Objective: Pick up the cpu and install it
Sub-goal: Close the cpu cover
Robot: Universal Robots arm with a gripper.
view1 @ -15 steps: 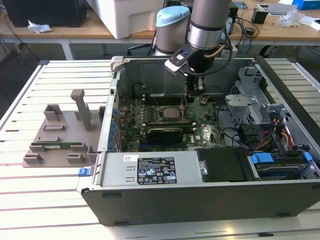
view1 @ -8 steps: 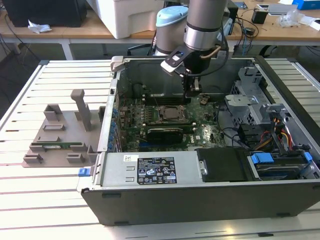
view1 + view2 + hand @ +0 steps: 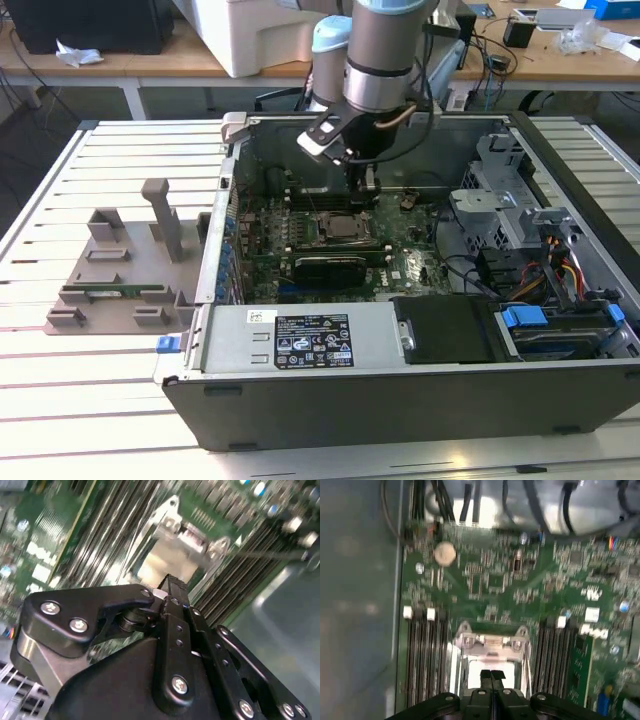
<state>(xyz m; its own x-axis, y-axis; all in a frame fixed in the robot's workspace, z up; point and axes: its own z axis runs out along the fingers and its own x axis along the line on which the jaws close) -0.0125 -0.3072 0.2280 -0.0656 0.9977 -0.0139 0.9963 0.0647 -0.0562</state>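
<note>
Electronics lab here: open grey metal computer case [image 3: 420, 405] under the jaws, slatted aluminium table [image 3: 100, 400], cable-strewn wooden workbenches [image 3: 150, 62] beyond.

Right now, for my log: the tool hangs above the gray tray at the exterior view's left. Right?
No. The tool hangs inside the open computer case, above the processor socket, as the exterior view shows; the gray tray lies at that view's left.
</note>
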